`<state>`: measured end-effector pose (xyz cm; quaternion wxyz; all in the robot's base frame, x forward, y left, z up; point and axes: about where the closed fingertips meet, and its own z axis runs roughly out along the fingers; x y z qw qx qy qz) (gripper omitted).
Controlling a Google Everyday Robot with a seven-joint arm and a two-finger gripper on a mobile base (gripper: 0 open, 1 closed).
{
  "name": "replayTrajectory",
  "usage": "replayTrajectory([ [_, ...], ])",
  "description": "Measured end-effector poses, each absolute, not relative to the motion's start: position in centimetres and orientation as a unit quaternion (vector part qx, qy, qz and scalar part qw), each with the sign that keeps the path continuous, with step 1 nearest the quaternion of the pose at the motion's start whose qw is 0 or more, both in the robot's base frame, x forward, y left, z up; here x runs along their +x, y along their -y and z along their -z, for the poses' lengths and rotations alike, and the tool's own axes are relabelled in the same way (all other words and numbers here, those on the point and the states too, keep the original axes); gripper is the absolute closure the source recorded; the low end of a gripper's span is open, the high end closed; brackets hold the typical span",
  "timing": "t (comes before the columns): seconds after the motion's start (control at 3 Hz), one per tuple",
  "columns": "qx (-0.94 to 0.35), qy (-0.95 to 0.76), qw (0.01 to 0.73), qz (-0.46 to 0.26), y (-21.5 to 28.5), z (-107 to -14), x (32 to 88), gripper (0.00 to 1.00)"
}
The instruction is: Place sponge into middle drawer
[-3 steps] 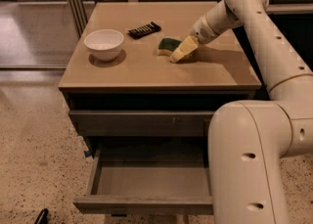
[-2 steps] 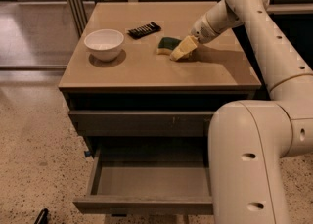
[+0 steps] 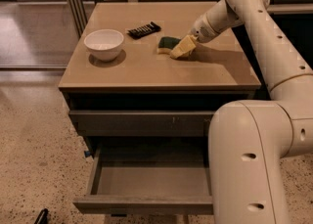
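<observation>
The sponge (image 3: 167, 44), yellow with a dark green top face, lies on the cabinet top right of centre. My gripper (image 3: 182, 48) is down at the tabletop right beside the sponge's right end, touching or nearly touching it. The middle drawer (image 3: 142, 204) is pulled out at the bottom front of the cabinet. Its grey floor is bare. My arm's large white links cover the drawer's right part.
A white bowl (image 3: 103, 44) stands on the left of the cabinet top (image 3: 146, 71). A black ribbed bar (image 3: 144, 30) lies behind it, near the sponge. A closed drawer with pale scratches (image 3: 142, 123) sits above the open one. Speckled floor lies to the left.
</observation>
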<state>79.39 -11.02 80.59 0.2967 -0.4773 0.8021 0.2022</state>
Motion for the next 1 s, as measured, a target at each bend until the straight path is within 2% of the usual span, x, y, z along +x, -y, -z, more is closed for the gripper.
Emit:
replayTrajectory([
  [0.33, -0.477, -0.802, 0.297, -0.202, 11.0, -80.6, 79.4, 1.0],
  [1.0, -0.477, -0.802, 0.297, -0.202, 11.0, -81.6, 79.4, 1.0],
])
